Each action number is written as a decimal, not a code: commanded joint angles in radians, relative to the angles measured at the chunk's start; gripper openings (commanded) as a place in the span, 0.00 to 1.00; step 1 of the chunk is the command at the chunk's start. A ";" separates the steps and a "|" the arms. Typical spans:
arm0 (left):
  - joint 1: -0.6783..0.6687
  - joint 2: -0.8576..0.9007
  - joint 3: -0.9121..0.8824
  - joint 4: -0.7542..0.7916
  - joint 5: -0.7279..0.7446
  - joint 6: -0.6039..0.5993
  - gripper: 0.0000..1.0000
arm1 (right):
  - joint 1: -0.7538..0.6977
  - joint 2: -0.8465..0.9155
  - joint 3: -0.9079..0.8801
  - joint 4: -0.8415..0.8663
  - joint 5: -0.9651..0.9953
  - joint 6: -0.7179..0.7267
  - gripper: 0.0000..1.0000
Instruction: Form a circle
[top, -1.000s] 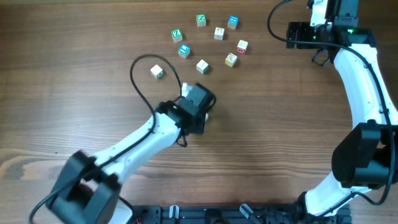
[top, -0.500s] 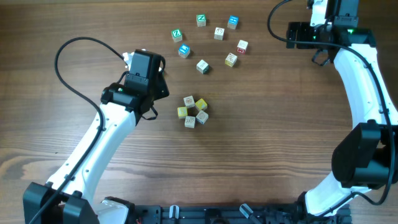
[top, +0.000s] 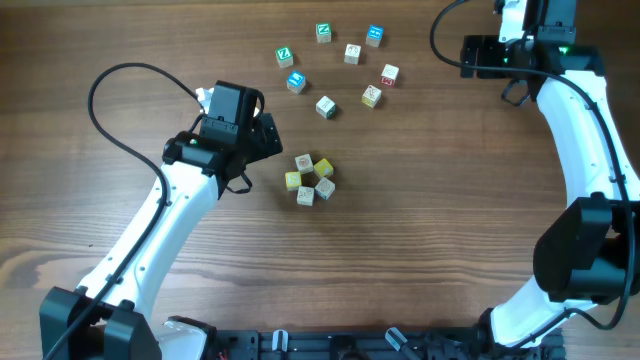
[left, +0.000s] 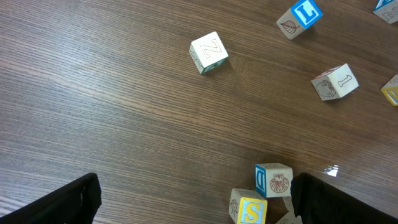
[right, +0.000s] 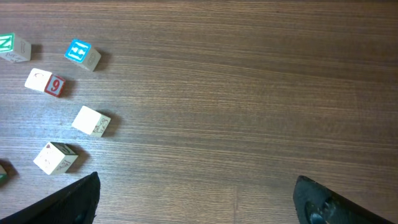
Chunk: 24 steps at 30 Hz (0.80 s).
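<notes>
Overhead: circle sits mid-frame, five letter cubes packed tight. Your left pincer released, empty, just upper left of it. Right pincer released, upper right. Ring looks formed. Next you check gaps, nudge gently.

Overhead straight down, wrist views close to tabletop, seemingly sharing loose blocks

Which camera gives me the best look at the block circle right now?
Overhead: the whole circle sits unobstructed mid-table. Left wrist catches only a couple of its blocks at the bottom edge; right wrist shows only loose blocks.
</notes>
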 joint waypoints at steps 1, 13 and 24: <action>0.005 0.008 -0.004 0.000 0.002 0.001 1.00 | 0.002 0.016 -0.010 0.002 0.007 0.012 1.00; 0.005 0.008 -0.004 0.000 0.002 0.001 1.00 | 0.002 0.016 -0.010 0.002 0.007 0.012 1.00; 0.008 -0.092 -0.004 -0.001 -0.104 0.002 1.00 | 0.002 0.016 -0.010 0.002 0.007 0.012 1.00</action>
